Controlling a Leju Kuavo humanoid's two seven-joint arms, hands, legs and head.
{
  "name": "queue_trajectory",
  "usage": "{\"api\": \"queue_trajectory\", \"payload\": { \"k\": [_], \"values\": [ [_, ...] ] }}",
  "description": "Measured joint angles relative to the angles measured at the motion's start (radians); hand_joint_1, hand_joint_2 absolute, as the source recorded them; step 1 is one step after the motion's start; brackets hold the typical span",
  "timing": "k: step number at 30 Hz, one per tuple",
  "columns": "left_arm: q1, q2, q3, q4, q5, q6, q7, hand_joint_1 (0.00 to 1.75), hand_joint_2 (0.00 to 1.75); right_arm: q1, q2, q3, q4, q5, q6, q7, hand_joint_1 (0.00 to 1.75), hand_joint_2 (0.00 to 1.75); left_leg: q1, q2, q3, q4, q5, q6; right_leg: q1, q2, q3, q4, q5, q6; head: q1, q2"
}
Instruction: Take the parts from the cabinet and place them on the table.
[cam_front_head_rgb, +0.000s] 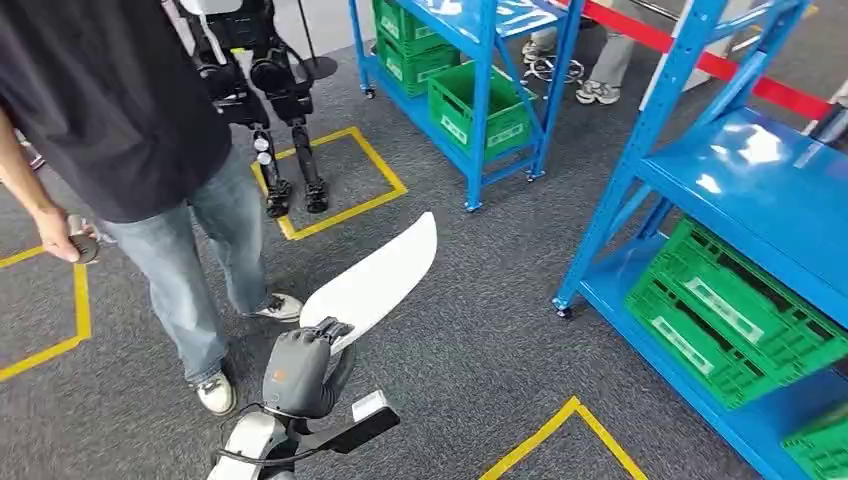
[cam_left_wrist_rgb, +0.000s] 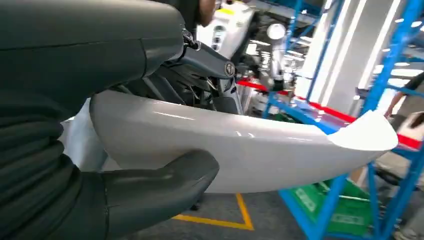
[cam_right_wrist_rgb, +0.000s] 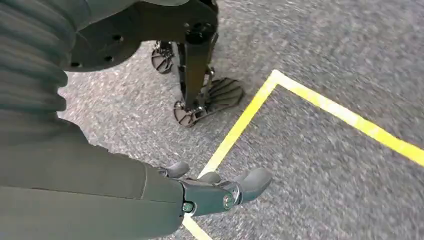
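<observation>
Above the grey carpet (cam_front_head_rgb: 470, 330), the left hand (cam_front_head_rgb: 300, 370) grips a long, curved, glossy white plastic panel (cam_front_head_rgb: 375, 280); the right hand (cam_right_wrist_rgb: 210, 192) hangs with fingers loosely apart, holding nothing.

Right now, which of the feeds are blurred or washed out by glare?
Head view: sharp, with glare patches on the blue shelf. Left wrist view: the white panel is clear and shiny, the background soft and overexposed. Right wrist view: the carpet is motion-smeared, the right hand fairly crisp.
</observation>
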Motion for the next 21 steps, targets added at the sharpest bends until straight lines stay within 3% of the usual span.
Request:
{"api": "queue_trajectory", "payload": {
  "k": [1,2,3,4,5,8,9,10,11,13,14,15,16,18,19,20,21],
  "values": [
    [0.000,0.001,0.000,-0.001,0.000,0.000,0.000,1.75,1.75,0.000,0.000,0.000,0.000,0.001,0.000,0.000,0.00,1.75,-0.001,0.003,0.029,-0.053,0.032,0.003,0.001,-0.010,0.001,0.000,-0.001,0.000,-0.001,0.000],
    [-0.001,0.002,0.000,-0.001,-0.002,0.000,0.003,1.75,1.75,-0.002,0.001,0.001,0.000,0.003,0.000,0.000,0.00,1.75,-0.002,0.009,0.076,-0.142,0.075,0.009,0.002,-0.019,0.003,0.000,-0.002,0.001,0.000,0.000],
    [-0.002,0.002,0.000,-0.002,-0.011,0.000,0.008,1.75,1.75,-0.002,0.002,0.002,0.000,0.003,0.000,0.001,0.00,1.75,-0.006,0.028,0.125,-0.232,0.111,0.015,0.002,-0.027,0.006,0.000,-0.003,0.004,-0.001,0.000],
    [-0.007,0.002,0.000,-0.002,-0.020,0.000,0.010,1.75,1.75,-0.002,0.002,0.002,0.000,0.004,0.000,0.002,0.00,1.75,-0.014,0.080,0.155,-0.294,0.109,0.024,0.004,-0.034,0.008,0.000,-0.006,0.008,0.000,0.000],
    [-0.013,0.002,0.000,0.000,-0.029,0.000,0.011,1.75,1.75,-0.002,0.002,0.002,0.000,0.005,0.000,0.003,0.00,1.75,-0.019,0.079,0.157,-0.299,0.111,0.030,0.010,-0.041,0.007,0.003,-0.009,0.017,0.001,0.000],
    [-0.030,0.004,0.000,0.007,-0.054,0.003,0.018,1.75,1.75,-0.007,0.003,0.003,0.000,0.004,-0.002,0.003,0.00,1.75,-0.025,0.046,0.147,-0.302,0.116,0.043,0.006,-0.066,0.013,-0.004,-0.005,0.034,0.002,0.000],
    [-0.036,0.003,0.000,0.009,-0.057,0.004,0.018,1.75,1.75,-0.008,0.004,0.003,0.000,0.003,-0.002,0.002,0.00,1.75,-0.015,0.036,0.157,-0.315,0.125,0.054,0.003,-0.059,0.014,0.000,-0.011,0.043,0.003,0.000],
    [-0.045,0.002,0.000,0.013,-0.061,0.005,0.018,1.75,1.75,-0.010,0.004,0.003,0.000,0.002,-0.005,0.001,0.00,1.75,-0.013,0.027,0.159,-0.319,0.128,0.058,0.000,-0.007,0.006,0.024,-0.030,0.048,0.005,0.000],
    [-0.058,0.001,0.000,0.017,-0.061,0.005,0.018,1.75,1.75,-0.009,0.004,0.003,0.000,0.001,-0.005,0.003,0.00,1.75,-0.013,0.020,0.156,-0.318,0.131,0.062,0.001,0.020,-0.021,0.080,-0.065,0.049,0.010,0.000],
    [-0.073,-0.006,0.000,0.027,-0.063,0.005,0.018,1.75,1.75,-0.007,0.004,0.003,0.000,0.001,-0.011,0.004,0.00,1.75,-0.015,0.000,0.153,-0.318,0.133,0.068,0.000,0.040,-0.101,0.241,-0.136,0.054,0.015,0.000],
    [-0.075,-0.006,0.000,0.032,-0.063,0.005,0.018,1.75,1.75,-0.006,0.004,0.003,0.000,0.001,-0.013,0.004,0.00,1.75,-0.015,-0.010,0.152,-0.317,0.133,0.068,0.000,0.042,-0.130,0.294,-0.147,0.055,0.016,0.000],
    [-0.075,-0.007,0.000,0.037,-0.063,0.005,0.018,1.75,1.75,-0.005,0.004,0.003,0.000,0.001,-0.016,0.003,0.00,1.75,-0.015,-0.022,0.152,-0.316,0.133,0.068,-0.001,0.042,-0.139,0.301,-0.132,0.055,0.017,0.000],
    [-0.077,-0.008,0.000,0.042,-0.063,0.005,0.018,1.75,1.75,-0.004,0.004,0.003,0.000,0.001,-0.020,0.003,0.00,1.75,-0.014,-0.034,0.152,-0.313,0.133,0.067,-0.003,0.043,-0.122,0.256,-0.092,0.056,0.018,0.000],
    [-0.082,-0.014,0.000,0.051,-0.063,0.006,0.018,1.75,1.75,-0.006,0.002,0.003,0.000,0.002,-0.021,0.002,0.00,1.75,-0.011,-0.058,0.152,-0.305,0.130,0.060,-0.010,0.061,-0.041,0.080,0.002,0.057,0.018,0.000],
    [-0.086,-0.016,0.000,0.054,-0.062,0.007,0.020,1.75,1.75,-0.005,0.002,0.003,0.000,0.003,-0.021,0.001,0.00,1.75,-0.009,-0.066,0.150,-0.300,0.127,0.055,-0.016,0.095,-0.010,0.012,0.011,0.057,0.020,0.000],
    [-0.090,-0.017,0.000,0.058,-0.061,0.009,0.021,1.75,1.75,-0.006,0.002,0.003,0.000,0.004,-0.020,0.001,0.00,1.75,-0.015,-0.074,0.145,-0.294,0.124,0.045,-0.007,0.106,-0.007,0.006,0.002,0.054,0.021,0.000],
    [-0.091,-0.017,0.000,0.061,-0.061,0.012,0.024,1.75,1.75,-0.009,0.002,0.003,0.000,0.005,-0.019,0.001,0.00,1.75,-0.014,-0.080,0.141,-0.297,0.128,0.039,-0.008,0.091,-0.010,0.007,0.005,0.046,0.020,0.000]
  ]
}}
